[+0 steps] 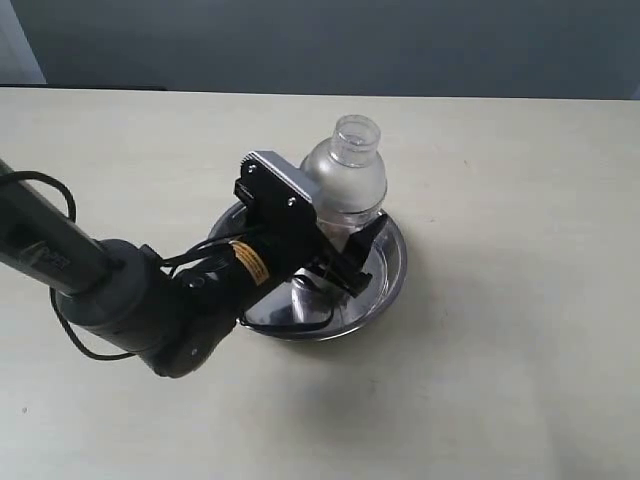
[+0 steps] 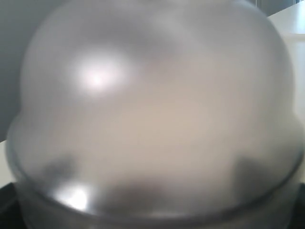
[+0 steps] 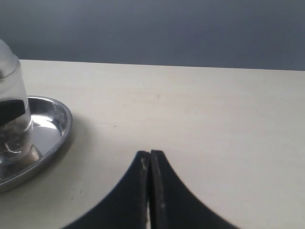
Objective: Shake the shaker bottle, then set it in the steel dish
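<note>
The shaker bottle point(image 1: 345, 175) stands upright inside the steel dish point(image 1: 392, 268), its frosted dome and small clear cap on top. My left gripper point(image 1: 358, 256) reaches in from the left, and its black fingers clasp the bottle's lower body, shut on it. The frosted dome of the shaker bottle point(image 2: 152, 109) fills the left wrist view and hides all but the tips of the fingers. In the right wrist view the shaker bottle point(image 3: 12, 129) shows brownish bits at its base, which looks to rest on the floor of the steel dish point(image 3: 59, 126). My right gripper point(image 3: 150, 155) is shut and empty, away from the dish.
The pale tabletop point(image 1: 520, 180) spreads on all sides of the dish. The left arm's dark body and cables point(image 1: 130, 300) lie across the table's left front. A grey wall point(image 1: 330, 40) runs behind the table's far edge.
</note>
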`<control>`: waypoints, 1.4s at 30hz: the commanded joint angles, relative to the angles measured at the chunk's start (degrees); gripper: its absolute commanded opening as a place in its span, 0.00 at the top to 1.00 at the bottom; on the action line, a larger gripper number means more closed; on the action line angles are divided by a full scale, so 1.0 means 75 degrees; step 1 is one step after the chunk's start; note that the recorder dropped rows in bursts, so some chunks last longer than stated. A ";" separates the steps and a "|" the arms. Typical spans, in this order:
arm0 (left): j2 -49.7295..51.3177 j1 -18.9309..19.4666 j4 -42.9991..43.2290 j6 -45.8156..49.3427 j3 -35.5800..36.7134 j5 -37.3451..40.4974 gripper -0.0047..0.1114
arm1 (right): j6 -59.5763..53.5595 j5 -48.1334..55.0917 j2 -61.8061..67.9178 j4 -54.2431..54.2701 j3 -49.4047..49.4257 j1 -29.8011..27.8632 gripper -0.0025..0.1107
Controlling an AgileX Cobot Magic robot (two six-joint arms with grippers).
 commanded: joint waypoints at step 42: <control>0.0613 0.0006 -0.0469 -0.1857 0.0234 -0.0426 0.69 | -0.0005 -0.0103 -0.0029 -0.0011 0.0009 0.0027 0.98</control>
